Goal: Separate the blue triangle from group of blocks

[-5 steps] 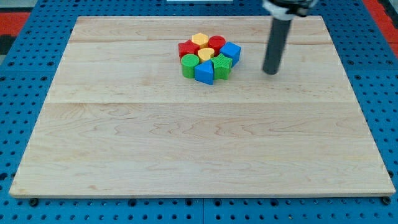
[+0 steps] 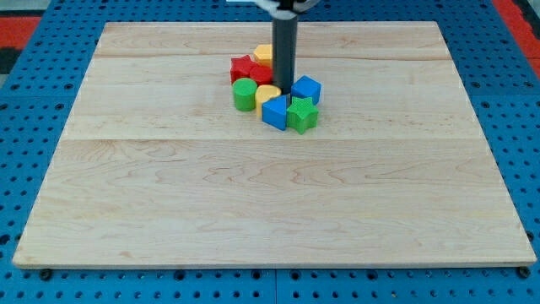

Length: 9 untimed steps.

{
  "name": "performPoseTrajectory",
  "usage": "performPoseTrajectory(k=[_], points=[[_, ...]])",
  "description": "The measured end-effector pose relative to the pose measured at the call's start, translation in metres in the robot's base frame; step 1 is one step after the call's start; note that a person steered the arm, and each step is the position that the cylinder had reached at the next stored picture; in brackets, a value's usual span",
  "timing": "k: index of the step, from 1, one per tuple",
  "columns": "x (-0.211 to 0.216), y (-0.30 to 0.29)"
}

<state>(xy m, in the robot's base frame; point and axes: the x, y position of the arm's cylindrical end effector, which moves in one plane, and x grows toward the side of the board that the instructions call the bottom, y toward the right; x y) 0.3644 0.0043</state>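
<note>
The blocks sit in a tight group at the upper middle of the wooden board [image 2: 270,194]. The blue triangle [image 2: 274,112] is at the group's bottom edge, touching the green star [image 2: 302,115] on its right and the small yellow block [image 2: 267,93] above it. My tip [image 2: 284,90] stands inside the group, just above the blue triangle, between the yellow block and the blue cube [image 2: 307,88]. A green cylinder [image 2: 245,95] is at the left. Red blocks [image 2: 244,69] and a yellow hexagon [image 2: 263,54] are at the top, partly hidden by the rod.
The board lies on a blue perforated base [image 2: 25,127]. Its edges run near all four sides of the view.
My tip has moved left from the group's right side into its middle. The red, yellow and green cylinder blocks have shifted left; the blue triangle and green star have slid slightly down.
</note>
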Motion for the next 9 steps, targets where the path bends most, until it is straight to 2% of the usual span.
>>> performPoseTrajectory(k=[1, 3, 4, 6, 7, 9], points=[[0.025, -0.005], [0.057, 0.023], [0.09, 0.003], [0.13, 0.002], [0.15, -0.022], [0.162, -0.023]])
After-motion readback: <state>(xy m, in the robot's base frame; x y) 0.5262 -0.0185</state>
